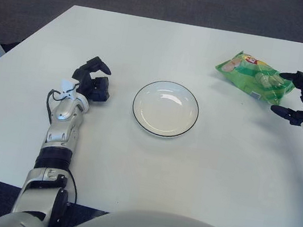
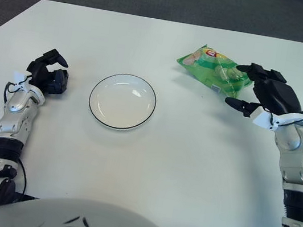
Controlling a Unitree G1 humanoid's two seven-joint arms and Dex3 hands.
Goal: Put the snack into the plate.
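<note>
On the white surface (image 1: 131, 168) I have the plate (image 1: 165, 108) sitting empty near the middle, with the green snack bag (image 2: 214, 70) well apart from it, toward the far right. My right hand (image 2: 257, 87) is at the bag's right end, fingers spread wide with one reaching over the bag's edge and another raised beside it; nothing is gripped yet as far as I can judge. My left hand (image 1: 94, 81) shows just left of the plate, loosely curled and holding nothing. My worry is the bag itself: it looks thin and slick, so a pinch on just that end could slip, or the closing fingers could simply push it away across the surface. Its long axis runs diagonally, from far-left down to near-right, with the near-right end pointing into my right hand.
</note>
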